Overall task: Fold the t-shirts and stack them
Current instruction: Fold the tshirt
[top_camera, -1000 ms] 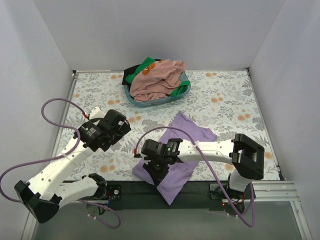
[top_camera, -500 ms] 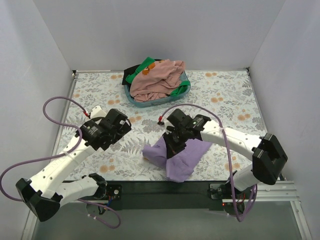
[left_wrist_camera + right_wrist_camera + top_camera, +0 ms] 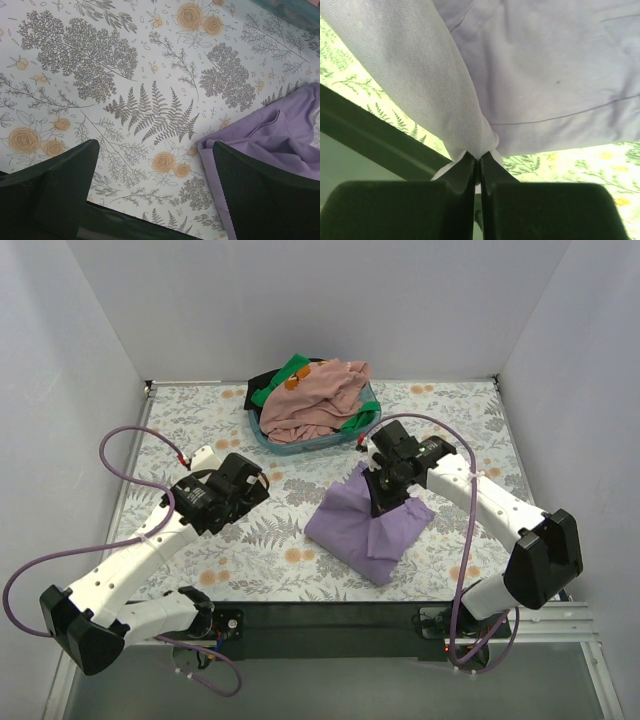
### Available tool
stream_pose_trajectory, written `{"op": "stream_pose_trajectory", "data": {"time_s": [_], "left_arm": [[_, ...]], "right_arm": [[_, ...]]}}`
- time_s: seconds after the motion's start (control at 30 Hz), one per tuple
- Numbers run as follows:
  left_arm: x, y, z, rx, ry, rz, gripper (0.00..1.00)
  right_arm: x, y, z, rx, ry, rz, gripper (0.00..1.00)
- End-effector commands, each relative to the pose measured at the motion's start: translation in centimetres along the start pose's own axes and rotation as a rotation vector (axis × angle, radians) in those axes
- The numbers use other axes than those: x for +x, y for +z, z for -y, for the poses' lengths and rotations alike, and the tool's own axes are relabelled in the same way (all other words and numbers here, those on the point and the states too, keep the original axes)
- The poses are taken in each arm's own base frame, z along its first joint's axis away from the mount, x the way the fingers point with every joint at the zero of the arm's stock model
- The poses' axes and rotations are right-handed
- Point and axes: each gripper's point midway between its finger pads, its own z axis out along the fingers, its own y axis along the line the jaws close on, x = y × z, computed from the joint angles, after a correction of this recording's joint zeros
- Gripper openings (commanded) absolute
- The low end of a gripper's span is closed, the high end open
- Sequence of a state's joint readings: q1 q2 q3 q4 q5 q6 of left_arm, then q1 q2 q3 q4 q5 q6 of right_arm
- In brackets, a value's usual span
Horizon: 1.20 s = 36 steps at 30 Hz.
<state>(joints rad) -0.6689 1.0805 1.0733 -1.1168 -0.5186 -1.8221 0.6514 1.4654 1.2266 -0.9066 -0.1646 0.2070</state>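
Note:
The lavender-purple t-shirt (image 3: 365, 525) lies bunched on the floral table, right of centre. My right gripper (image 3: 383, 490) is shut on a pinched fold of it (image 3: 470, 135) and holds that part lifted above the rest. My left gripper (image 3: 243, 502) hovers open and empty left of the shirt; the shirt's edge (image 3: 260, 140) shows by its right finger (image 3: 265, 200). The dusty pink t-shirt (image 3: 315, 400), the bright green t-shirt (image 3: 292, 370) and the black t-shirt (image 3: 262, 380) lie piled in the basket.
The teal basket (image 3: 365, 426) stands at the back centre of the floral tablecloth (image 3: 200, 430). A dark strip (image 3: 330, 625) runs along the table's near edge. White walls enclose the table on three sides. Purple cables loop off both arms.
My right gripper has carried the pinched purple shirt from the near edge away toward the back right, dragging the cloth off the dark strip onto the table. My left gripper has shifted slightly.

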Motion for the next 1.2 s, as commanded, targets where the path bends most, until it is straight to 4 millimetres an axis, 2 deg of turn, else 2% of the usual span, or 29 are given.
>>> {"op": "stream_pose_trajectory", "data": {"time_s": [0.0,0.27,0.43,0.6,0.67,0.7,0.77,0.8,0.83,0.93,1.0,1.1,1.17], "left_arm": [[-0.5,0.2,0.1,0.017,0.006,0.026,0.98],[-0.4,0.3,0.1,0.039,0.000,0.029,0.98],[-0.4,0.3,0.3,0.047,0.004,0.028,0.98],[-0.2,0.6,0.3,0.041,0.011,0.018,0.98],[-0.1,0.6,0.5,0.044,0.014,0.013,0.98],[-0.1,0.6,0.6,0.047,0.018,0.011,0.98],[0.1,0.6,0.6,0.050,0.022,0.004,0.98],[0.1,0.7,0.7,0.050,0.025,0.001,0.98],[0.3,0.7,0.8,0.054,0.028,-0.007,0.98],[0.5,0.8,1.1,0.062,0.035,-0.018,0.98],[0.7,0.9,1.2,0.062,0.038,-0.027,0.98],[1.1,1.2,1.5,0.061,0.045,-0.044,0.98],[1.4,1.4,1.7,0.056,0.051,-0.056,0.98]], "right_arm": [[-1.4,-1.3,1.5,0.063,-0.042,0.022,0.01],[-3.3,-0.9,5.1,0.151,0.023,0.012,0.01],[-5.2,-0.9,8.3,0.261,0.068,0.026,0.01],[-5.3,1.0,10.2,0.278,0.090,-0.036,0.04],[-5.8,1.4,11.4,0.330,0.094,-0.049,0.25],[-5.9,1.3,12.5,0.383,0.094,-0.051,0.45],[-6.5,1.4,13.9,0.458,0.083,-0.057,0.71],[-6.8,0.7,15.8,0.576,0.087,-0.051,0.91],[-6.7,0.2,16.8,0.645,0.099,-0.059,0.98],[-5.5,-1.1,19.0,0.817,0.144,-0.118,0.98],[-4.4,-1.5,19.5,0.870,0.155,-0.141,0.98],[-3.2,-2.5,18.8,0.865,0.204,-0.108,0.98],[-3.5,-4.0,18.2,0.850,0.238,-0.024,0.98]]}}
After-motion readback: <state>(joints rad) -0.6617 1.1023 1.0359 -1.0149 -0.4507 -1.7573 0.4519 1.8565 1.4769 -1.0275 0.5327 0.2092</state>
